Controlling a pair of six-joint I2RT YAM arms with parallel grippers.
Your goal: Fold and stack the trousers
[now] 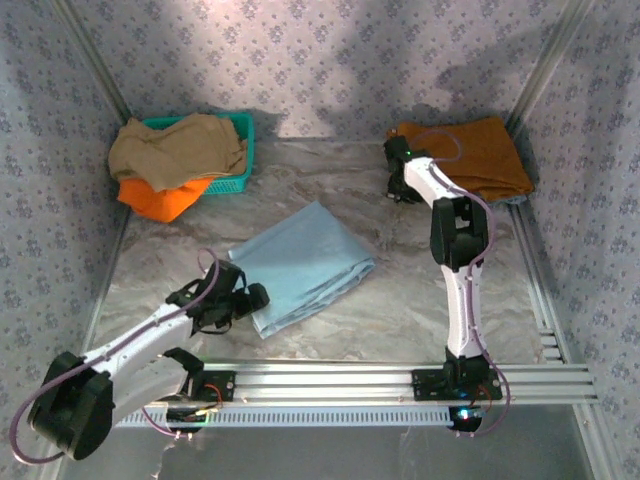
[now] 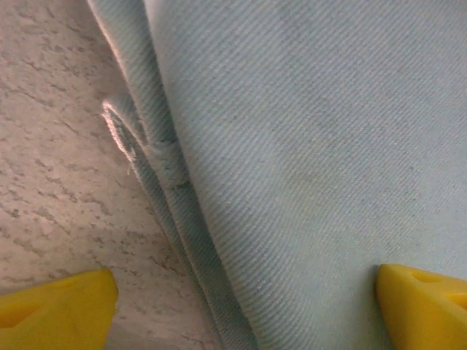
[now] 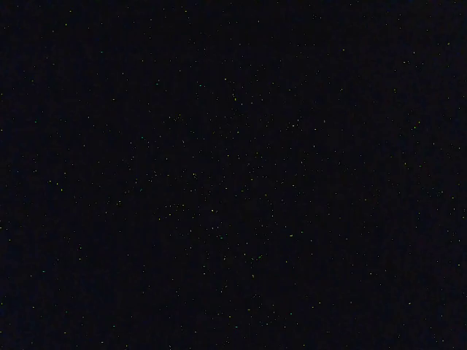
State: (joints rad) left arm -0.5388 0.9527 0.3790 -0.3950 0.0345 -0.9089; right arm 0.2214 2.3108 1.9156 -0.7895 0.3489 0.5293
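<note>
From above, the trousers (image 1: 305, 262) lie folded into a flat packet at the middle of the bench (image 1: 400, 320). My left pincer (image 1: 256, 299) is at the packet's near-left corner. My right pincer (image 1: 398, 188) hangs at the far right corner, just beside a folded rust-brown pair (image 1: 490, 160). A teal basket (image 1: 246, 150) of tan and orange garments sits in the far left corner.

At my left wrist, the left pincer (image 2: 241, 321) is spread wide, with one yellow fingertip (image 2: 58, 300) over bare bench (image 2: 51, 168) and the other over the blue cloth (image 2: 314, 160). The layered edge runs between them.

My right wrist camera gives me darkness, so I cannot tell whether that pincer is wide or narrow.

I judge the folding nearly done and the stacking next. I should drop lower, pinch every layer of that edge together, then lift without letting the packet unfold.
</note>
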